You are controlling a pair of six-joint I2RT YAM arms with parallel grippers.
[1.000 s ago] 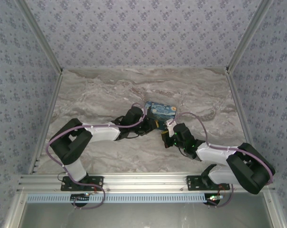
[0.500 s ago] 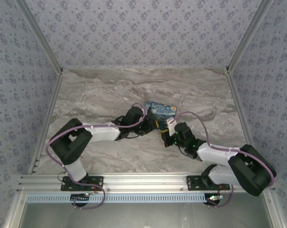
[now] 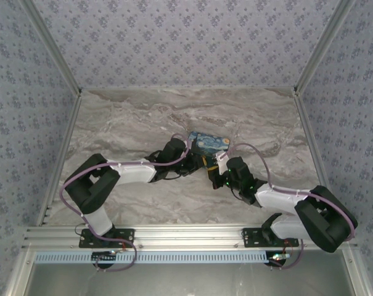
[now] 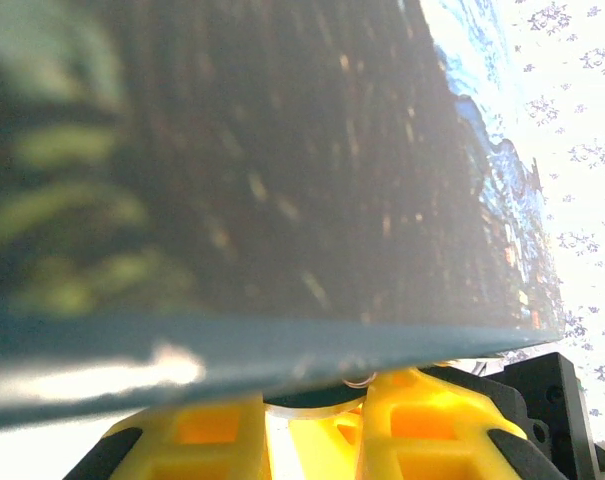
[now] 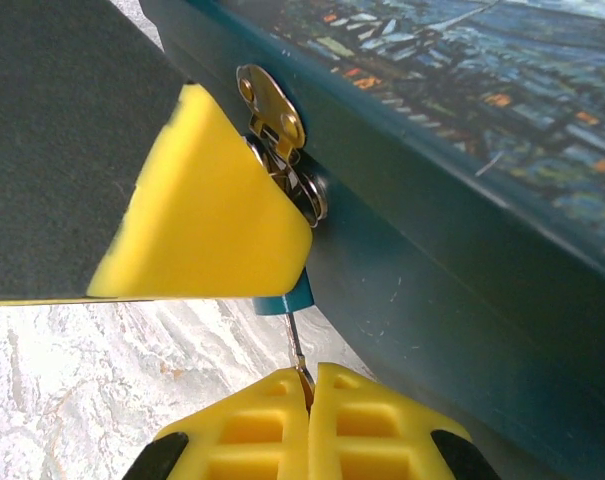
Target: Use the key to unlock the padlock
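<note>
Nearest the right wrist camera, the right gripper [image 5: 306, 386] was pinched tight on the key [image 5: 296, 346], a thin dark sliver sticking up from between the yellow pads toward the underside of the padlock [image 5: 285, 298]. The padlock (only a scrap of teal showing) sat just below the metal hasp [image 5: 270, 108] on the front of the starry box [image 5: 462, 200]. The left gripper [image 4: 317, 425] looked clamped around its body, one yellow finger covering most of it. I'd call this the insertion step: key tip at or in the keyhole, couldn't tell how deep. Next move probably needed a short straight push along the shank, then a gentle twist, with the left arm bracing so the lock didn't swing.
</note>
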